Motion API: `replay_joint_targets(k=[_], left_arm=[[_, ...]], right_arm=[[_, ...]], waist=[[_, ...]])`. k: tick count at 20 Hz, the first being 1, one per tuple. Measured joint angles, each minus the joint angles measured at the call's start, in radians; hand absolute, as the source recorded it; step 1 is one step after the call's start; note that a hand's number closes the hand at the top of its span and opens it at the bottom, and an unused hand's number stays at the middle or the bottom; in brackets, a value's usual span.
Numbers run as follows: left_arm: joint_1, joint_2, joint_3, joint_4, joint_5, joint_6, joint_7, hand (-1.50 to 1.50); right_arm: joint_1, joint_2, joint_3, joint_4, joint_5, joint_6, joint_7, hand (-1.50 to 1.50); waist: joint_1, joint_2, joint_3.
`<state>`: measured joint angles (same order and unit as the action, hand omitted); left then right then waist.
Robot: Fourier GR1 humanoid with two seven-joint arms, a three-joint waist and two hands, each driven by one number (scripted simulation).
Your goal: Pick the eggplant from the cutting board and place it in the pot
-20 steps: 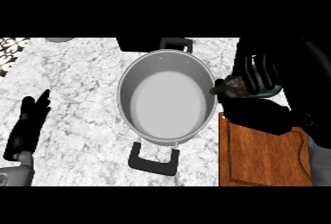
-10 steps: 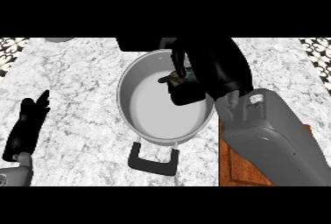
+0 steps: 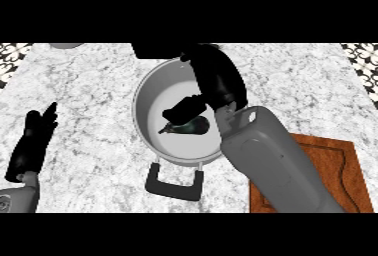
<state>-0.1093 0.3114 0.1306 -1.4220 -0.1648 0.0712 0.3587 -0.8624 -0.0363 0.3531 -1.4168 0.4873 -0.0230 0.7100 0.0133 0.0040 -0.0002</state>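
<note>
The dark eggplant (image 3: pixel 189 126) lies on the bottom of the grey pot (image 3: pixel 140 107), its stem pointing to the lower left. My right hand (image 3: pixel 215 80) hangs over the pot's right half. Its fingers (image 3: pixel 184 107) stretch out just above the eggplant and are not curled round it. The right forearm runs down across the pot's rim and hides the left part of the wooden cutting board (image 3: pixel 332 170). No food shows on the visible part of the board. My left hand (image 3: pixel 32 140) rests open on the counter at the far left, fingers up.
The pot's black near handle (image 3: pixel 174 183) sticks out toward me; the far handle is partly hidden behind my right hand. A grey round object (image 3: pixel 66 45) peeks in at the counter's far left edge. Marble counter surrounds the pot.
My right hand carried the eggplant from beside the board over the pot, sank lower and opened its fingers. The eggplant now lies on the pot's bottom. The left hand has not moved.
</note>
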Motion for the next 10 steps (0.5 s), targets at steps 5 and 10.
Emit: replay_joint_targets(k=[5,10], left_arm=[[-0.008,0.001,0.002,0.002,-0.003,-0.004,0.009,0.00],[0.010,-0.003,0.010,-0.019,0.002,-0.005,0.018,0.00]], right_arm=[[0.039,0.025,-0.067,0.006,-0.043,-0.192,-0.097,-1.50],[0.083,0.001,-0.191,-0.025,-0.080,-0.276,-0.179,-1.50]], waist=[[-0.001,0.000,0.001],[-0.007,-0.003,0.001]])
